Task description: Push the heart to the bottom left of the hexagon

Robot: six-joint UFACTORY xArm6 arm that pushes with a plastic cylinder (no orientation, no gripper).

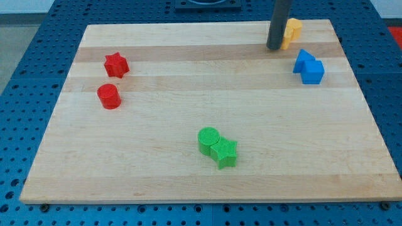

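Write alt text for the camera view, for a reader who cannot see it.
My tip rests at the view's top right of a wooden board, touching the left side of a yellow block. Two blue blocks sit below it, a red star and red cylinder at left, and a green cylinder touching a green star at bottom centre.

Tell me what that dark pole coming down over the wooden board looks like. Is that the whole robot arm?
Only part of me shows: a straight, smooth rod, dark grey to black, plain and round, with no cables, markings or fingers visible. It ends bluntly at my tip, just left of a yellow block. The rest is out of frame.
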